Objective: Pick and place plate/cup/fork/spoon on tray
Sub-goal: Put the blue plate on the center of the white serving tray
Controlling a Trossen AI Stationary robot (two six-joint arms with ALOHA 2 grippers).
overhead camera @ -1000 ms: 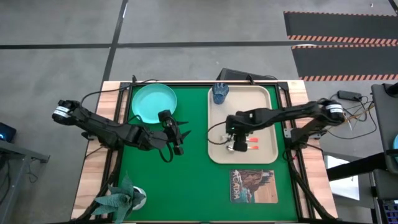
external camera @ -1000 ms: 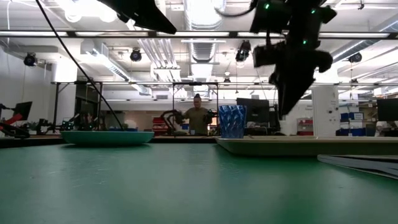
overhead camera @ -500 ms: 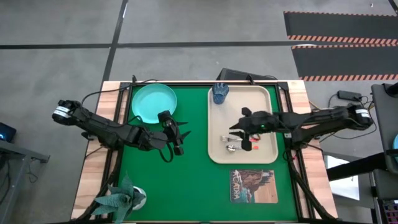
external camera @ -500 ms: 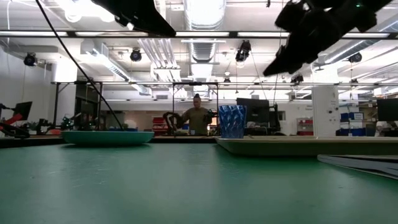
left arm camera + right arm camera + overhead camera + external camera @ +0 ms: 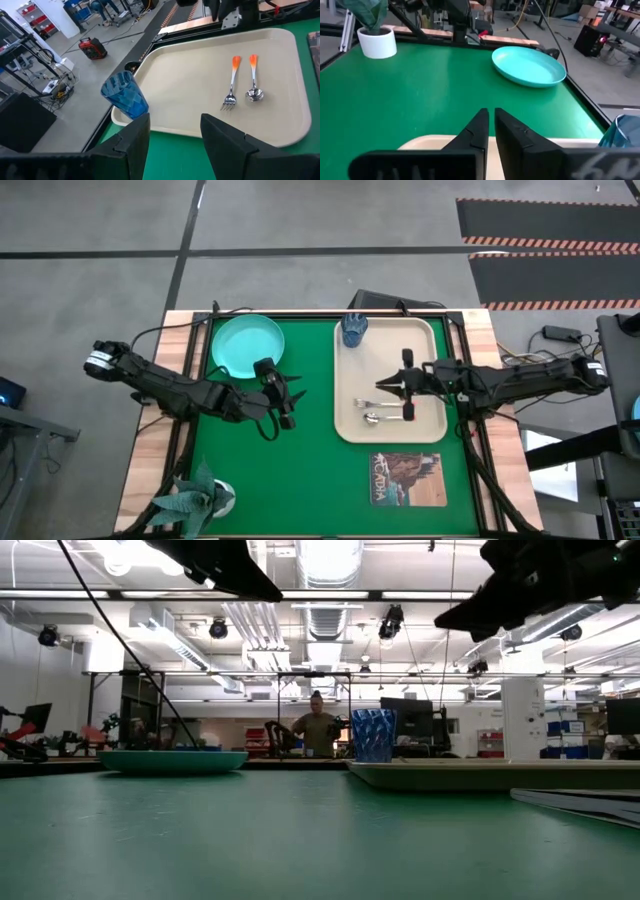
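Plate (image 5: 248, 346) sits on the green worktop (image 5: 300, 470), far left corner, outside the tray, unchanged over the last second. Left gripper (image 5: 287, 402) hangs just right of and nearer than it, jaws part open, holding nothing; no motion across the last 3 looks.

Tray (image 5: 425, 335) to the right carries 3 of the 4 items: cup (image 5: 353, 329) upright in its far-left corner, fork (image 5: 382, 402) and spoon (image 5: 388, 417) side by side near the middle, red handles pointing right.

Change: right gripper (image 5: 388, 388), down over the cutlery 1 second ago, has lifted, jaws gone from open to nearly shut and empty. It now hovers high above and beyond the fork. Reads as cutlery placement finished.

Judgement: only the plate remains. It lies well apart from the right jaws, close to the left ones, so the left arm looks the natural one for it.
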